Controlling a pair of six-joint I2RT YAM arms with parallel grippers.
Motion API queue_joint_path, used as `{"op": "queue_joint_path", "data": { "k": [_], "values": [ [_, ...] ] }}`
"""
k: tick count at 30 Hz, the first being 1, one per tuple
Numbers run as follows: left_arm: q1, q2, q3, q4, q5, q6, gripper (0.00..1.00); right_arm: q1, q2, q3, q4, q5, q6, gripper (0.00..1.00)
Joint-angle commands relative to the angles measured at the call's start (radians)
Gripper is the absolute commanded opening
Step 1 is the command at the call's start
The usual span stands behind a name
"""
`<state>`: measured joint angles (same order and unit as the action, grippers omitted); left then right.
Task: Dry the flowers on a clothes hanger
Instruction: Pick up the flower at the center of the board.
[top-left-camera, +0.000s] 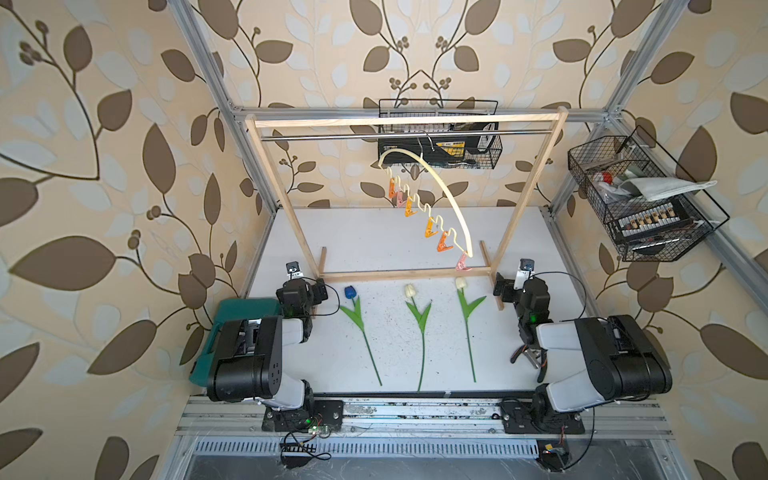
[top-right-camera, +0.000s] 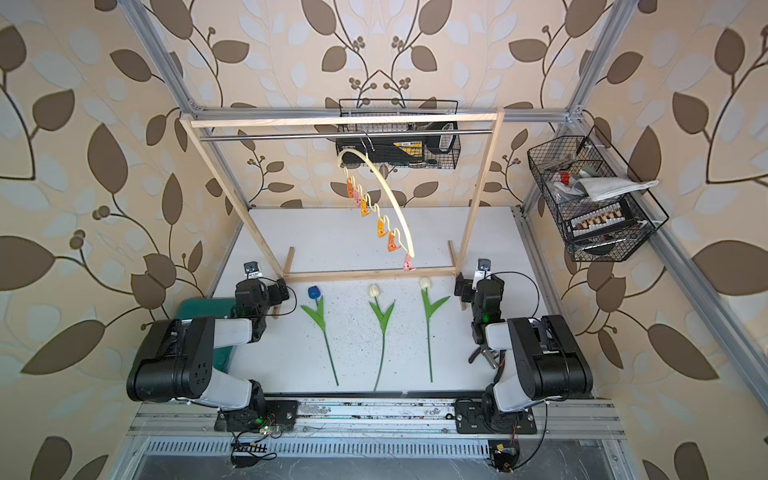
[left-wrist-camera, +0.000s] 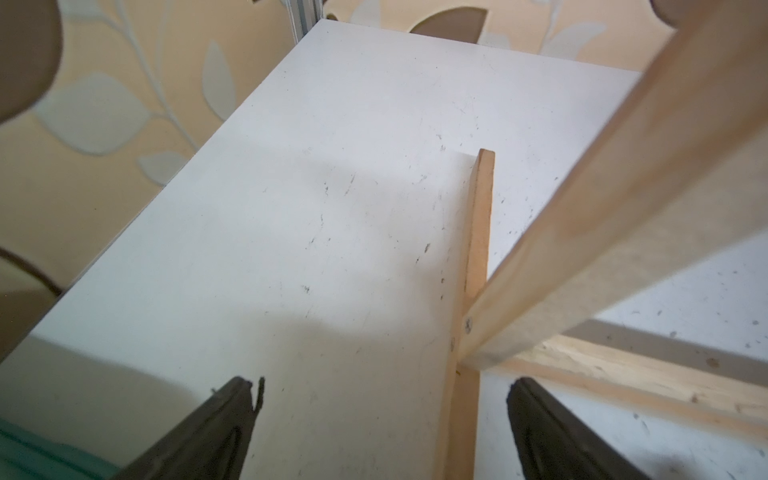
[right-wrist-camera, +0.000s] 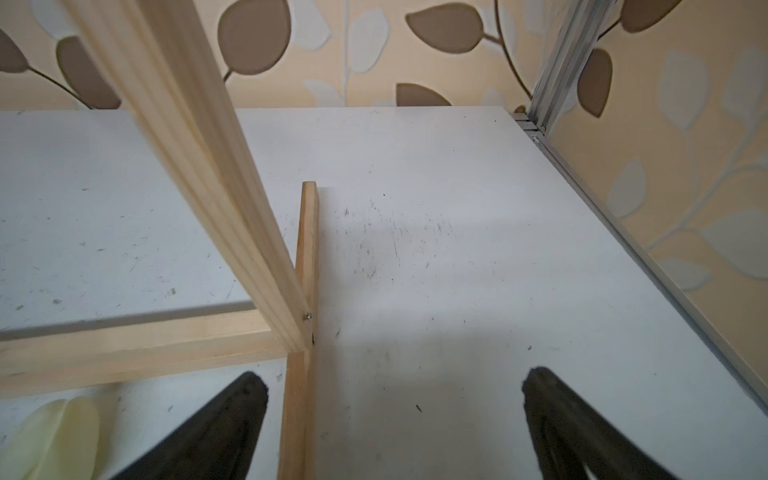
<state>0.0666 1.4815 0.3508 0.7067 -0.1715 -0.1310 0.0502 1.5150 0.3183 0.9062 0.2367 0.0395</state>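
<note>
Three flowers lie side by side on the white table in both top views: a blue tulip (top-left-camera: 350, 292) on the left and two cream tulips (top-left-camera: 410, 291) (top-left-camera: 460, 283), stems toward the front. The cream clothes hanger (top-left-camera: 436, 183) hangs by its hook from the rack's metal rod, tilted, with orange and pink clips on its wavy bar. My left gripper (top-left-camera: 318, 293) (left-wrist-camera: 382, 382) is open and empty above the rack's left foot, left of the blue tulip. My right gripper (top-left-camera: 505, 289) (right-wrist-camera: 397, 372) is open and empty above the right foot; a cream tulip head (right-wrist-camera: 54, 436) lies beside it.
The tall wooden rack (top-left-camera: 407, 119) stands across the middle of the table, its base bar (top-left-camera: 403, 275) just behind the tulip heads. A wire basket (top-left-camera: 440, 137) hangs on the back wall and another (top-left-camera: 640, 199) at the right. A green case (top-left-camera: 220, 332) sits under the left arm.
</note>
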Motion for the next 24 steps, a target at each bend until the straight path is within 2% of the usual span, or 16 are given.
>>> {"op": "queue_joint_path", "data": {
  "k": [1,22,23,24],
  "values": [
    [0.01,0.005,0.027,0.042,0.018,0.013,0.99,0.002,0.011,0.024,0.014,0.018,-0.007,0.99],
    [0.01,0.005,0.027,0.042,0.018,0.013,0.99,0.001,0.008,0.02,0.018,0.018,-0.007,0.99],
    [0.01,0.006,0.027,0.042,0.018,0.013,0.99,0.003,0.003,0.014,0.026,0.035,-0.007,0.99],
    [0.01,0.006,0.027,0.041,0.018,0.013,0.99,0.025,-0.015,-0.001,0.048,0.108,-0.008,0.99]
  ]
}}
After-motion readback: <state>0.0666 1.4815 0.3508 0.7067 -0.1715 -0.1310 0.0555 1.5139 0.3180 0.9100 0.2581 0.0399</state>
